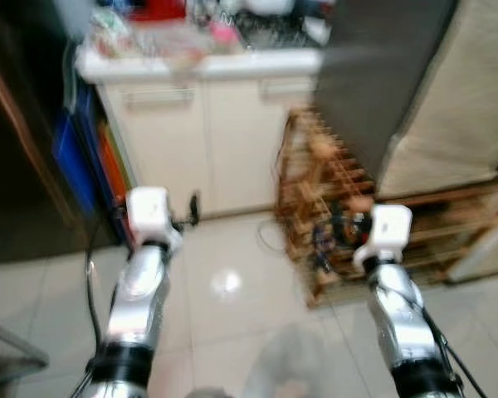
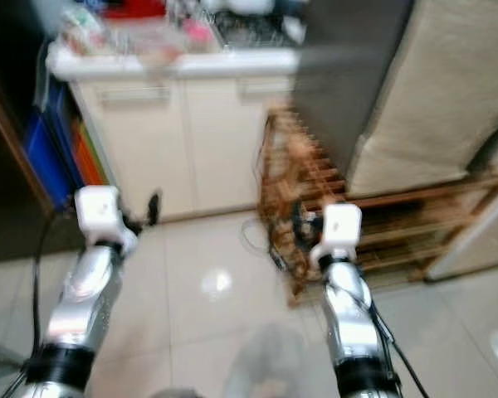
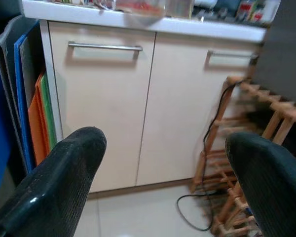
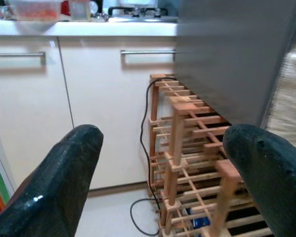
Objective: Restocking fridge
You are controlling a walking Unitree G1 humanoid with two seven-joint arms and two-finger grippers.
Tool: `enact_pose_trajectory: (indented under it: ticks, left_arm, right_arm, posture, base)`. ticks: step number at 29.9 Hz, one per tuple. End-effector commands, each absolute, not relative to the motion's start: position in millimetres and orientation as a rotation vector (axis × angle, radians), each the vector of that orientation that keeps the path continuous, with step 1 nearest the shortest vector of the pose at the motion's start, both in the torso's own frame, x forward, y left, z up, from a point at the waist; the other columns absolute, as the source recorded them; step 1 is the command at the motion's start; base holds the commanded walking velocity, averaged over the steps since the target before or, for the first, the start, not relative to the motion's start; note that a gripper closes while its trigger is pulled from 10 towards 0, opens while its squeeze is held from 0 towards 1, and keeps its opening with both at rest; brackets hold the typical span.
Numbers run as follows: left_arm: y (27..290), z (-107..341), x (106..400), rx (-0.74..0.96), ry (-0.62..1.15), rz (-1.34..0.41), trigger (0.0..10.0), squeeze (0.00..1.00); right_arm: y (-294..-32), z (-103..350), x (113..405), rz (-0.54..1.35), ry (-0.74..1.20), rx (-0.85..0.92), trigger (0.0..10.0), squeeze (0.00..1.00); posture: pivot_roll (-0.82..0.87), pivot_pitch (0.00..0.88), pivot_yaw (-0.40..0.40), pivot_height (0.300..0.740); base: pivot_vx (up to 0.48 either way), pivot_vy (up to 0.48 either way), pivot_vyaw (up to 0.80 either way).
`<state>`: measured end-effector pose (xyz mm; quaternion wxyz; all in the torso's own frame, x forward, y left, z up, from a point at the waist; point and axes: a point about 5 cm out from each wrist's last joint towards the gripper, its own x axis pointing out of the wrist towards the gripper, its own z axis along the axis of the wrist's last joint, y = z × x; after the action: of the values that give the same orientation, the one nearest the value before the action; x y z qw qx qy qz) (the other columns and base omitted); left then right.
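A tall grey appliance side, possibly the fridge, stands at the back right beside the kitchen counter; it also appears in the right wrist view. Both silver arms reach forward over the tiled floor. My left gripper is open, its black fingers wide apart with nothing between them, facing the cream cabinet doors. My right gripper is open too and holds nothing, pointing at a wooden rack. The head views are blurred.
A white counter crowded with containers tops the cabinets. Blue and orange boards lean in the gap left of the cabinets, beside dark furniture. A black cable trails by the wooden rack. Something beige and cloth-covered stands far right.
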<state>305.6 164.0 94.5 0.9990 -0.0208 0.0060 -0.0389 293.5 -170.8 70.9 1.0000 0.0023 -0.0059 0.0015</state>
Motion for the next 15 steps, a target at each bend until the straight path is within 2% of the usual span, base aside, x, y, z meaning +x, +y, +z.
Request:
enact_pose_trajectory:
  ticks: [1, 14, 15]
  left_arm:
    - [163, 97, 303, -0.072, 0.001, -0.124, 10.0, 0.00]
    - [153, 94, 303, -0.001, 0.007, -0.174, 10.0, 0.00]
    - [152, 93, 303, -0.009, 0.011, -0.190, 10.0, 0.00]
  right_arm:
    - [-170, 71, 294, -0.007, 0.000, -0.002, 10.0, 0.00]
    - [-159, 68, 294, 0.023, 0.009, -0.010, 10.0, 0.00]
    - [-158, 68, 294, 0.025, 0.009, 0.000, 10.0, 0.00]
  posture:
    - [0.06, 0.000, -0.031, 0.740]
    - [0.06, 0.000, -0.027, 0.740]
    - [0.05, 0.000, -0.024, 0.740]
  base:
    - [0.472, 0.000, 0.00]
    - [0.460, 0.000, 0.00]
    - [0.465, 0.000, -0.59]
